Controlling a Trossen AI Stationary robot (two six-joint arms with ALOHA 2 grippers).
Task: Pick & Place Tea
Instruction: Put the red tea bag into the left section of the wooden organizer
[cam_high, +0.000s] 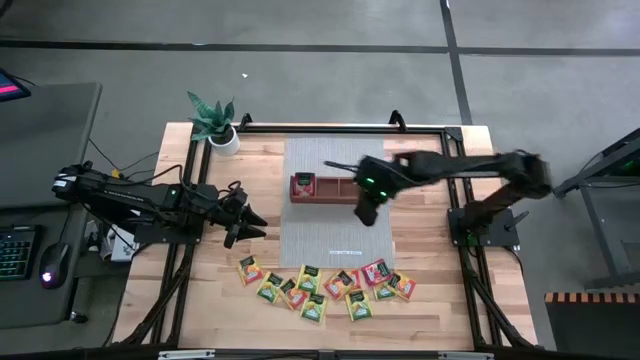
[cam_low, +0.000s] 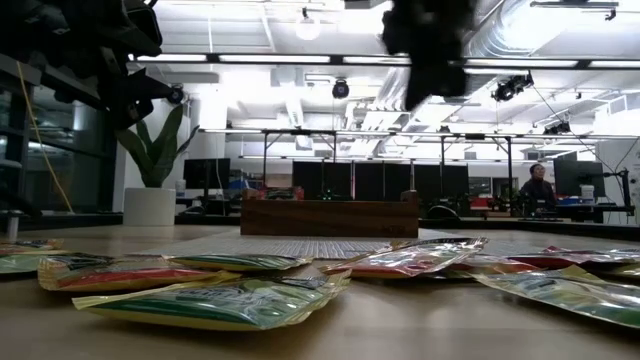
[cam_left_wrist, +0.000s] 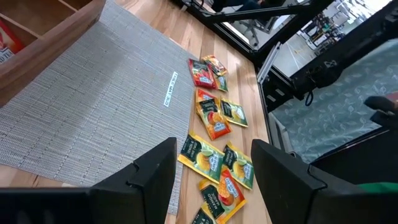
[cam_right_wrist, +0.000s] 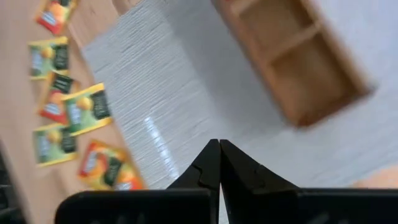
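**Operator:** Visibility status, please. Which parts are obscured or cut off?

**Inspector:** Low view shows both arms only as dark shapes at the upper edge. The wooden tray (cam_high: 335, 188) is partly covered by the right arm in the high view; its left compartment holds something red whose print cannot be read. Labels on the tea packets (cam_high: 325, 285) are too small to read. A person (cam_low: 537, 186) stands far behind the table (cam_high: 430, 285), indistinct.

**Operator:** State of each pincer?

**Inspector:** Left pincer (cam_high: 250, 222) is released, fingers apart, nothing between them. Right pincer (cam_right_wrist: 219, 155) is clenched, fingertips pressed together, grasping nothing.

**Operator:** Position of the tea relative to each pincer?

**Inspector:** Packets lie scattered along the front of the table, some overlapping, most just off the front edge of the grey mat (cam_high: 335, 215). Left pincer hovers over bare wood beside the mat's left edge, near the leftmost packet but apart from it. Right pincer hangs above the mat just in front of the tray, apart from the packets. A potted plant (cam_high: 215, 122) stands at the rear left corner.
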